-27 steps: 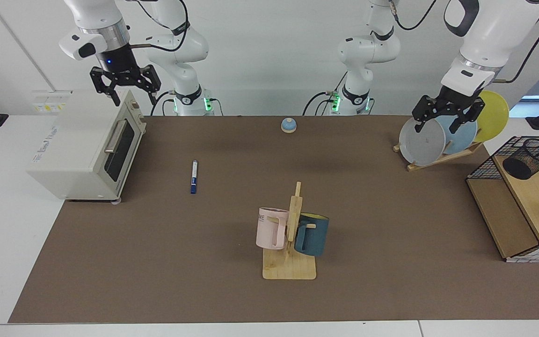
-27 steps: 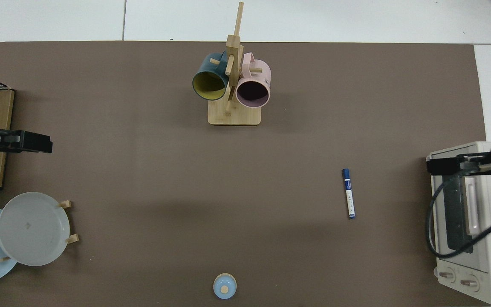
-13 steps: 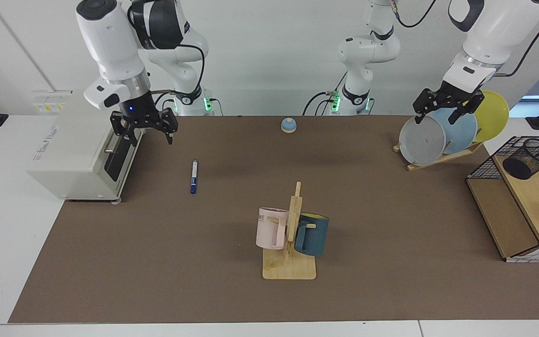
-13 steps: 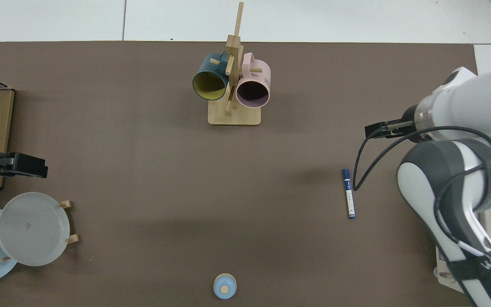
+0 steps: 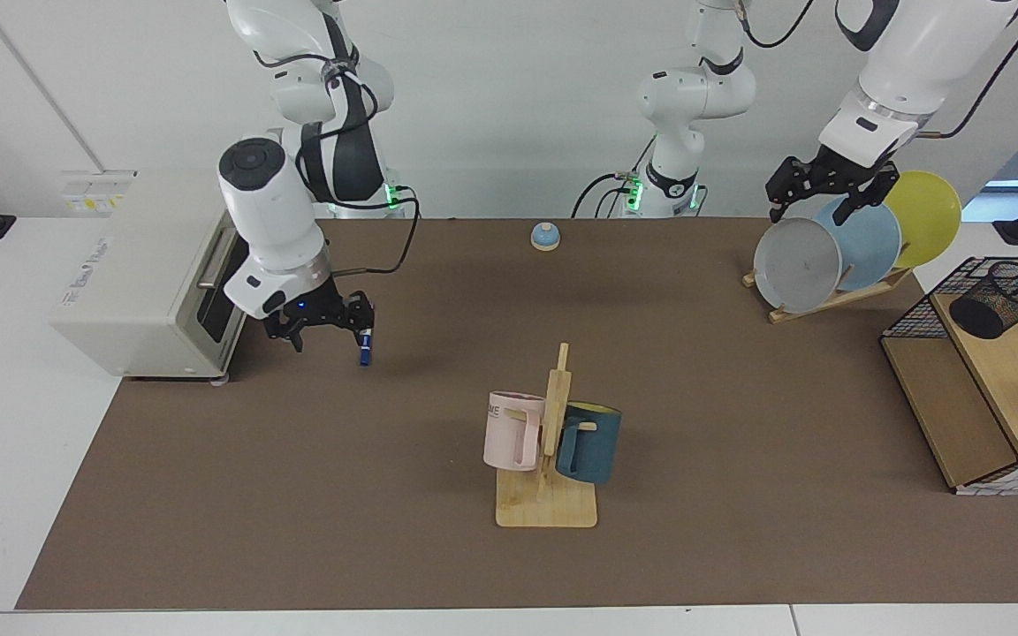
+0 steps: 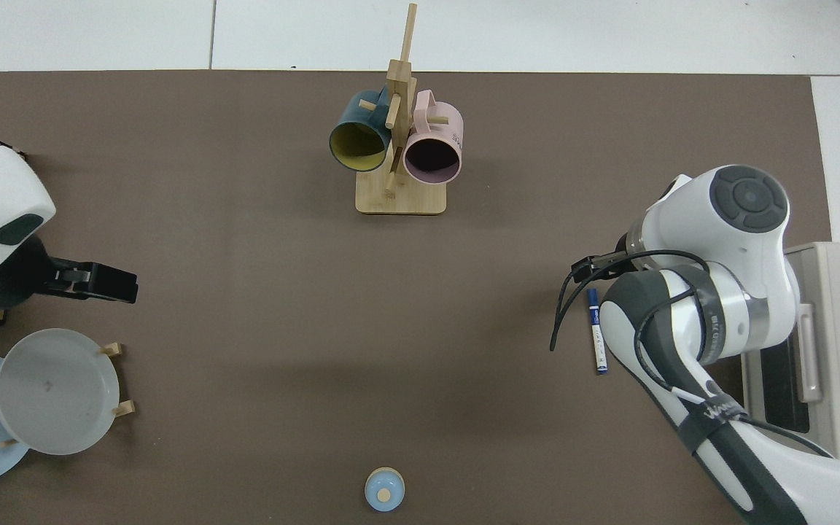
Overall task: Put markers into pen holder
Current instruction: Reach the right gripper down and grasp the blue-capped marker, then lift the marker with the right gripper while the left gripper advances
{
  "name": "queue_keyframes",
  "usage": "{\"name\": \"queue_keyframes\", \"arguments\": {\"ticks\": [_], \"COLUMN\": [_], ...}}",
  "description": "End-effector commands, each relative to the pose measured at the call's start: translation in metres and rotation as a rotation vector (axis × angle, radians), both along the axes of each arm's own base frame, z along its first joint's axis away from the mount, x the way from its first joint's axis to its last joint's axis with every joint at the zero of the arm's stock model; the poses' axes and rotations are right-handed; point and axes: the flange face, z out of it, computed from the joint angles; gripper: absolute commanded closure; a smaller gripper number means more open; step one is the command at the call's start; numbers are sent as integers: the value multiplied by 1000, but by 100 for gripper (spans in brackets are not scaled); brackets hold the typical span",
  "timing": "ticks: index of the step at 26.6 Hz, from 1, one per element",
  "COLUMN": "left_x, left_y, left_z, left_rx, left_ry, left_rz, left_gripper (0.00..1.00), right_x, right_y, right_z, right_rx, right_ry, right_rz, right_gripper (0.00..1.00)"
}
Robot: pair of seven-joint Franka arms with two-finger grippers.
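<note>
The marker (image 5: pixel 367 353) lies on the brown mat, white barrel with blue ends, also seen from above as marker (image 6: pixel 596 335). My right gripper (image 5: pixel 330 336) hangs low over the mat beside it, open, one finger right at the marker's upper end, nothing held. From above, the right arm covers most of that gripper. The pen holder (image 5: pixel 1004 296), a small black mesh cup, stands tilted in the wire basket at the far side of the table. My left gripper (image 5: pixel 811 210) hovers open over the plates; the top view shows this left gripper (image 6: pixel 117 283) from the side.
A toaster oven (image 5: pixel 155 274) stands just behind the right arm. A wooden mug tree (image 5: pixel 549 459) with a pink and a dark blue mug sits mid-table. Plates lean in a rack (image 5: pixel 827 300). A small blue bell (image 5: pixel 545 236) sits near the arm bases. The wire basket (image 5: pixel 911 314) rests on a wooden shelf.
The right arm swung away from the toaster and came down to the marker. The left gripper drifted slightly back over the plates. The marker has not moved.
</note>
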Motion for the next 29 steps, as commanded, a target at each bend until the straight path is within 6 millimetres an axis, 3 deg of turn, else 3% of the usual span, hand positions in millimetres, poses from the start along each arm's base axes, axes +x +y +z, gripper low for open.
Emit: {"name": "queue_keyframes", "arguments": {"ticks": [1, 4, 8, 11, 17, 24, 25, 29], "left_x": [2, -3, -4, -5, -3, -2, -2, -2], "left_y": [-9, -28, -30, -29, -10, -10, -10, -10], "left_z": [-41, -41, -41, -41, -42, -41, -41, -41], "left_rx": [-21, -21, -25, -43, -68, -75, -76, -75], "left_ry": [-9, -5, -5, -4, -9, -32, -33, -36], "left_rz": [-25, -73, -149, -264, -457, -606, -617, -626], "left_gripper": [0, 0, 0, 0, 0, 0, 0, 0], "right_x": [-29, -36, -43, -44, -45, -50, -50, -50], "right_y": [-2, -9, -13, -13, -12, -14, -12, -12], "right_z": [-22, -36, -51, -57, -64, -71, -72, -71], "right_rx": [10, 6, 5, 0, -4, -3, -3, -3], "right_ry": [6, 27, 27, 21, 33, 22, 22, 19], "right_rz": [-25, -36, -51, -112, -129, -130, -127, -124], "right_gripper": [0, 0, 0, 5, 5, 7, 10, 47]}}
